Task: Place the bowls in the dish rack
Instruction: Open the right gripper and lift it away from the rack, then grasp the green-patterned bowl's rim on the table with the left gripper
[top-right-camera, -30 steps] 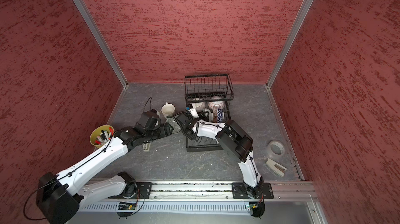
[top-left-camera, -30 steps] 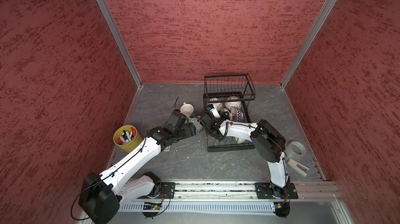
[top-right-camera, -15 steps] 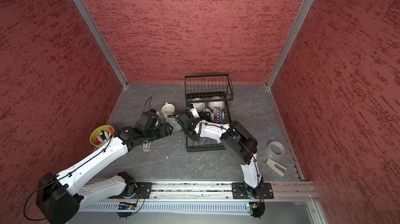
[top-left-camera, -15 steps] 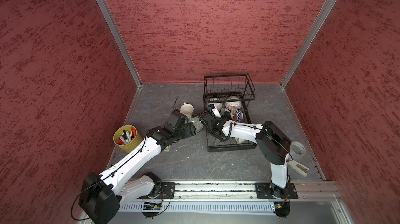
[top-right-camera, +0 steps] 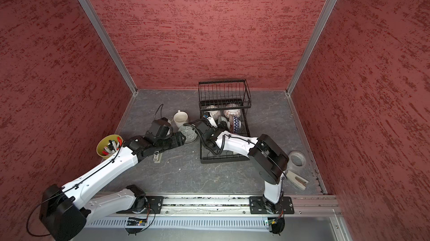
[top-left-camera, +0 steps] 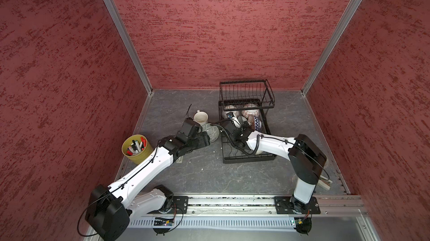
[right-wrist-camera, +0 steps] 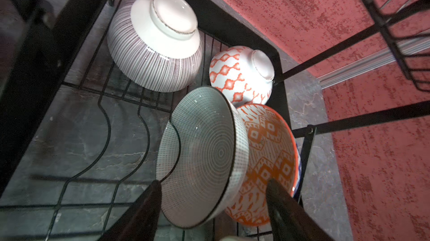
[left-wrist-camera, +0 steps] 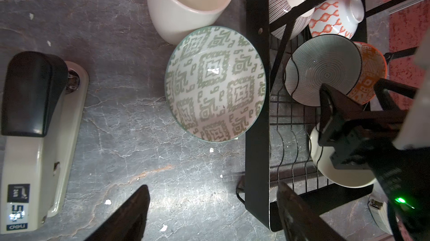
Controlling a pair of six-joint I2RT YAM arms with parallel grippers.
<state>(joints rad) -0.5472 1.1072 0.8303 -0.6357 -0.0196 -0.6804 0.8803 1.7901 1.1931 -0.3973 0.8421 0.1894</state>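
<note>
Green-patterned bowl (left-wrist-camera: 215,83), the only one I see outside the dish rack (left-wrist-camera: 257,111), sits upright and mouth-up on the table (left-wrist-camera: 130,149), just beside the rack's outer frame and close against a cream mug (left-wrist-camera: 188,2). My left end effector (left-wrist-camera: 213,188) hangs low over the table with its jaws spread wide and empty. The bowl lies straight ahead of the fingertips, centred on the gap between them. Being round, it offers no long axis, only a rim to pinch. My left arm is plainly the nearer one. My right end effector (right-wrist-camera: 213,182) is inside the rack's lower tier, jaws apart on either side of a grey dotted bowl (right-wrist-camera: 200,135) that stands on edge against an orange-patterned bowl (right-wrist-camera: 270,153) — gripping neither, as far as I can judge. The next move, by my reading, turns on closing that short forward gap to the near rim. Writing: a stapler (left-wrist-camera: 35,135) on the table reads "deli" — its other labels are too blurred to read.
</note>
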